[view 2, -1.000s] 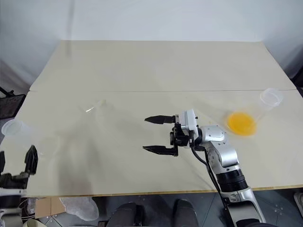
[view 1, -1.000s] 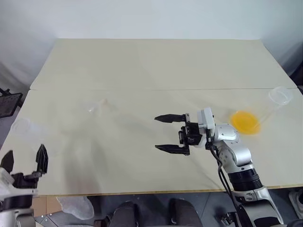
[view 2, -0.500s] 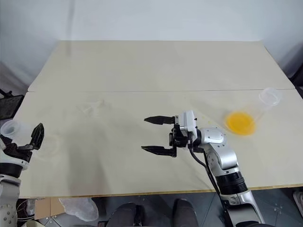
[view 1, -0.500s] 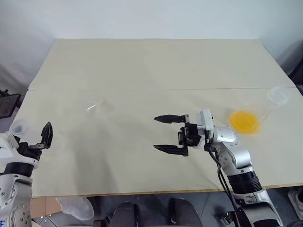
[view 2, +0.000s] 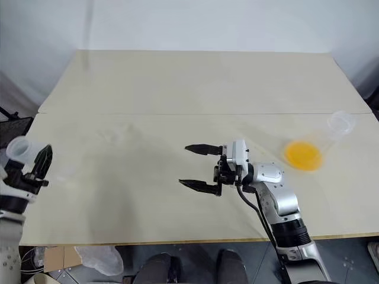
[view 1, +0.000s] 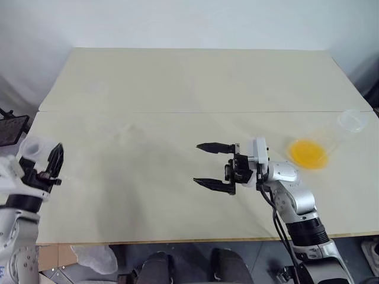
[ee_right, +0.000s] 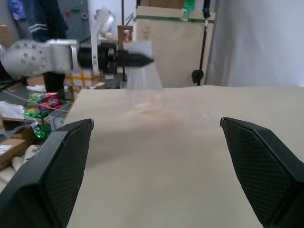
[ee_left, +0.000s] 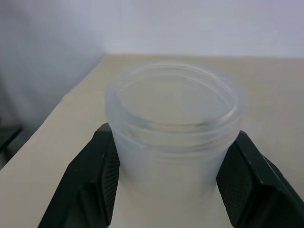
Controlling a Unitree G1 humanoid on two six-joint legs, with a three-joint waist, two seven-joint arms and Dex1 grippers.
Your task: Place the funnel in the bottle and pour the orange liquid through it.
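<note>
The bottle (ee_left: 173,118), clear with a wide round mouth, is held up at the table's left edge (view 1: 32,146). My left gripper (view 1: 41,156) is shut on its neck, one black finger (ee_left: 95,175) pressed against each side. The funnel (view 1: 127,130) is a faint clear shape lying on the table, left of centre. The orange liquid (view 1: 308,153) pools inside a larger clear flask (view 1: 352,120) that stands upright at the right. My right gripper (view 1: 212,165) hovers open over the table's middle, pointing left, with nothing between its fingers (ee_right: 57,166).
The pale table (view 1: 195,83) runs far back, with a seam across it. A dark object (view 1: 12,129) stands beyond the left edge. Boxes and clutter (ee_right: 28,95) sit off the table on that side.
My left gripper has risen and moved forward to the bottle, and its fingers have closed around the neck. The right arm has stayed where it was.
</note>
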